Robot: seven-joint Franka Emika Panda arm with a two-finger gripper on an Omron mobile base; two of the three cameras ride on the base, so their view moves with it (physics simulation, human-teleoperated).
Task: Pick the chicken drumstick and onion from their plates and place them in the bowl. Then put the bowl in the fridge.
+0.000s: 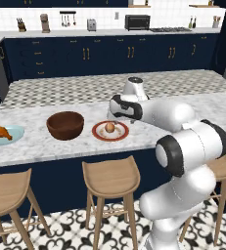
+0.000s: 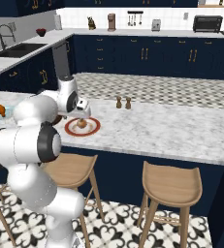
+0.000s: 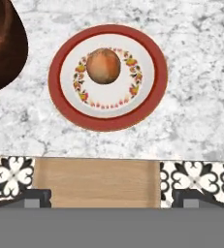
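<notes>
A robot arm holds its gripper above the near edge of a marble island counter, jaws spread wide and empty, looking down on the onion that sits at the centre of a red-rimmed plate. The pose suggests an approach to the first pick: the open fingers leave room to straddle the round onion from above. Just beside the plate stands the dark wooden bowl, apparently empty and close enough for a short carry. Further along the counter, the chicken drumstick lies untouched on a light blue plate, well apart from the hand. Nothing blocks the path down to the onion; the bowl's rim to one side is the nearest thing to avoid. Two small brown shakers stand clear on the counter's far side. Wooden stools line the island below, one directly beneath the hand. Navy cabinets run along the far wall.
</notes>
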